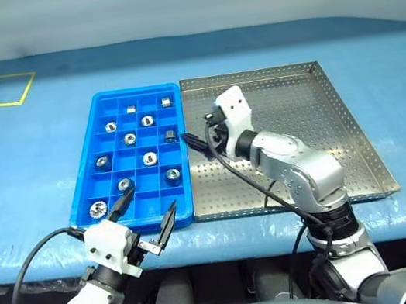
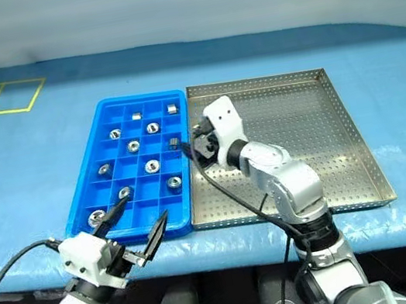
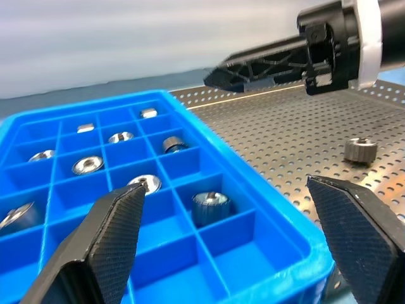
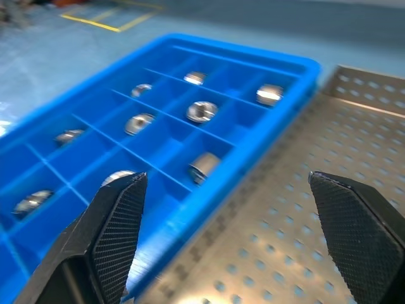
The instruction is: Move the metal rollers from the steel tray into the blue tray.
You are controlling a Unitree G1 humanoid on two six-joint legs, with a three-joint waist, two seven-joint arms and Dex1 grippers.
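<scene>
Your right end effector (image 1: 200,141) hangs wide and empty over the steel tray (image 1: 322,111) beside the blue tray (image 1: 94,179), probably after dropping off, while your left end effector (image 1: 148,215) waits wide at the blue tray's near edge and one metal roller (image 3: 361,150) sits on the steel tray.

hidden: steel tray (image 1: 339,120) floor partly behind right arm | cut off: blue tray (image 4: 190,145) at frame edge | blurred: metal rollers (image 4: 201,111)

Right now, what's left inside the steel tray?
One metal roller sits on the steel tray's perforated floor, seen from the left wrist. From the head, the right arm covers part of the floor, so more could hide there.
</scene>
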